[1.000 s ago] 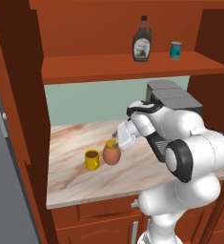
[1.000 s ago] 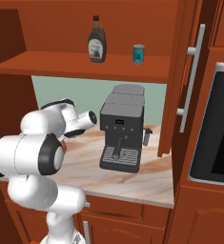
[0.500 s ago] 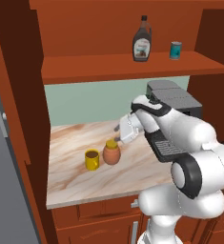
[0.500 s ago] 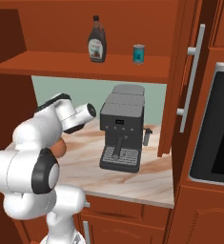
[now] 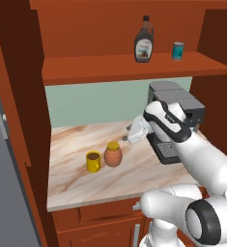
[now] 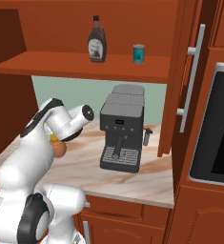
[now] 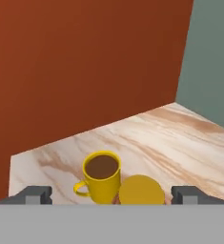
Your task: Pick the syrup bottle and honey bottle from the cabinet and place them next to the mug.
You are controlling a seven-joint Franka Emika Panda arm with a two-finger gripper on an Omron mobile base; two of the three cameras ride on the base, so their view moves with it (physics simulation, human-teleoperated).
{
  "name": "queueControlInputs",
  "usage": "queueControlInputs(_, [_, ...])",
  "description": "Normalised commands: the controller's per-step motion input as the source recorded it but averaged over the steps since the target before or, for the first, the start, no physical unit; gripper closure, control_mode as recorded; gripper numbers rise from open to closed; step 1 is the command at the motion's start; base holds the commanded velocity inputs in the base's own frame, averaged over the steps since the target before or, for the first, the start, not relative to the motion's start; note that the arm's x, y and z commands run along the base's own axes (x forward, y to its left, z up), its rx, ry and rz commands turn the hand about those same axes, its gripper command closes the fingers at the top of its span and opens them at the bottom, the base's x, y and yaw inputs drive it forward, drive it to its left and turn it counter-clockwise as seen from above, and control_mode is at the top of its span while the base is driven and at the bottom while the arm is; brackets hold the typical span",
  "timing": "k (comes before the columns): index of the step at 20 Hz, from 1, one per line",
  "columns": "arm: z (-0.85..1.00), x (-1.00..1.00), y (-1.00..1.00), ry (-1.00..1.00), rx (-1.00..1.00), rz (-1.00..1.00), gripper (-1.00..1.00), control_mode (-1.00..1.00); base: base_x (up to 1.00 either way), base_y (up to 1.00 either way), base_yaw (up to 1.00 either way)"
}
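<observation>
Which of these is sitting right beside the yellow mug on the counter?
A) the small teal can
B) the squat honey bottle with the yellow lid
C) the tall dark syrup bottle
B: the honey bottle stands by the mug on the counter; the syrup bottle is on the cabinet shelf.

This is a home kitchen: a reddish-brown wooden cabinet (image 5: 134, 70) with an open shelf hangs over a marble-patterned tabletop (image 5: 86, 181), with drawers beneath. A grey espresso machine (image 6: 121, 127) stands on the tabletop, and at three o'clock from it a built-in oven (image 6: 213, 128) sits in a tall unit. At nine o'clock rises a grey fridge door (image 5: 8, 193).
</observation>
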Motion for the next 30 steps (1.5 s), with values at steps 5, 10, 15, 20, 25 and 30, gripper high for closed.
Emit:
queueControlInputs(5, [0.45, -0.45, -0.33, 0.00, 0.00, -0.37, -1.00, -1.00, 0.00, 0.00, 0.00])
queueControlInputs(10, [0.59, -0.41, -0.39, 0.03, 0.00, -0.39, -1.00, -1.00, 0.00, 0.00, 0.00])
queueControlInputs(15, [0.68, -0.42, -0.45, 0.05, 0.00, -0.41, -1.00, -1.00, 0.00, 0.00, 0.00])
queueControlInputs(20, [0.76, -0.46, -0.42, 0.07, 0.00, -0.41, -1.00, -1.00, 0.00, 0.00, 0.00])
queueControlInputs(25, [0.89, -0.39, -0.35, 0.07, 0.00, -0.37, -1.00, -1.00, 0.00, 0.00, 0.00])
queueControlInputs(30, [0.78, -0.13, -0.21, 0.05, 0.00, -0.25, -1.00, -1.00, 0.00, 0.00, 0.00])
